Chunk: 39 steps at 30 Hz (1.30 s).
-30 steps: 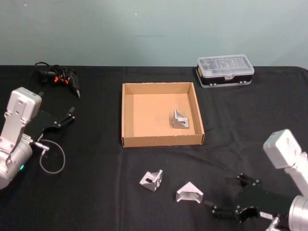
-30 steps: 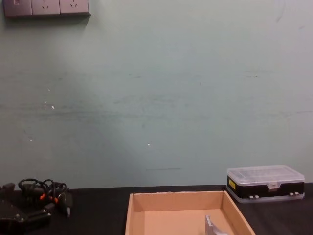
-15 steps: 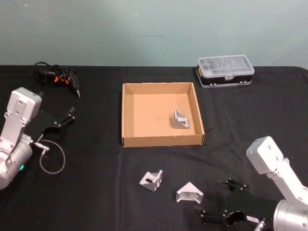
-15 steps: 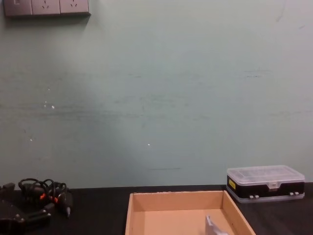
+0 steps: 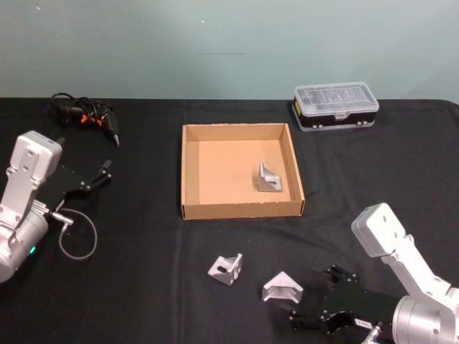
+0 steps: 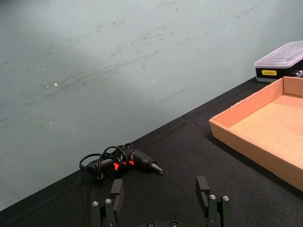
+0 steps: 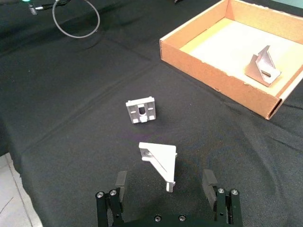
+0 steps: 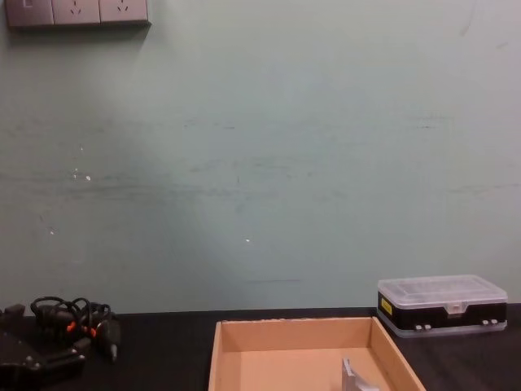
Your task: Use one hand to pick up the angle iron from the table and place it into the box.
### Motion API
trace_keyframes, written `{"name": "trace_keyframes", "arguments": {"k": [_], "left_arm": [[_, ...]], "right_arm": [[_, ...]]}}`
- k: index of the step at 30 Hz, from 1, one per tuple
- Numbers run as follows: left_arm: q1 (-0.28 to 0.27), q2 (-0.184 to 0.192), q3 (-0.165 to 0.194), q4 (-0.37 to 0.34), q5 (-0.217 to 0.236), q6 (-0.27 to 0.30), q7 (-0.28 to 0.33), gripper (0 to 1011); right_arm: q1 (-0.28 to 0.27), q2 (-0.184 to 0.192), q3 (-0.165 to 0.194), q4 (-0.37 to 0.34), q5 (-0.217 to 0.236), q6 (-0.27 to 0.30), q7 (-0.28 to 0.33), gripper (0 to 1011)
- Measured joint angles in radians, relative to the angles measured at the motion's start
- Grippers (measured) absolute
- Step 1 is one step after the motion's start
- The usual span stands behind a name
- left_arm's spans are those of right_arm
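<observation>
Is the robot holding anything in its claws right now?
Nothing. The black left gripper and right gripper are open and empty; the silver triangular angle iron lies untouched on the black table.

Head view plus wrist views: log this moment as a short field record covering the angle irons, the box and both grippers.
on table: left angle iron and right angle iron, both in front of the box
in box: boxed angle iron, near the right wall
right gripper: open, low beside the right angle iron and facing it, holding nothing
left gripper: open, at the table's left side, holding nothing
task status: next angle iron not yet grasped
</observation>
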<state>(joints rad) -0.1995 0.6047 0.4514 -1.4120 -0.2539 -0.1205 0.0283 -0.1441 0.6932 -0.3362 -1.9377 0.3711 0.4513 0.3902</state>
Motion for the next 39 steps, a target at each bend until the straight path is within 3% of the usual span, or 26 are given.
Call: {"name": "trace_keyframes", "arguments": {"k": [19,26,39], "left_arm": [[0.000,0.000,0.000,0.000,0.000,0.000,0.000,1000],[0.000,0.000,0.000,0.000,0.000,0.000,0.000,1000],[0.000,0.000,0.000,0.000,0.000,0.000,0.000,1000]], "right_arm": [[0.021,-0.033,-0.023,0.038,-0.025,-0.007,-0.012,1003],[0.020,-0.042,-0.023,0.042,-0.035,-0.009,-0.018,875],[0.015,-0.050,-0.021,0.047,-0.044,-0.008,-0.016,450]]}}
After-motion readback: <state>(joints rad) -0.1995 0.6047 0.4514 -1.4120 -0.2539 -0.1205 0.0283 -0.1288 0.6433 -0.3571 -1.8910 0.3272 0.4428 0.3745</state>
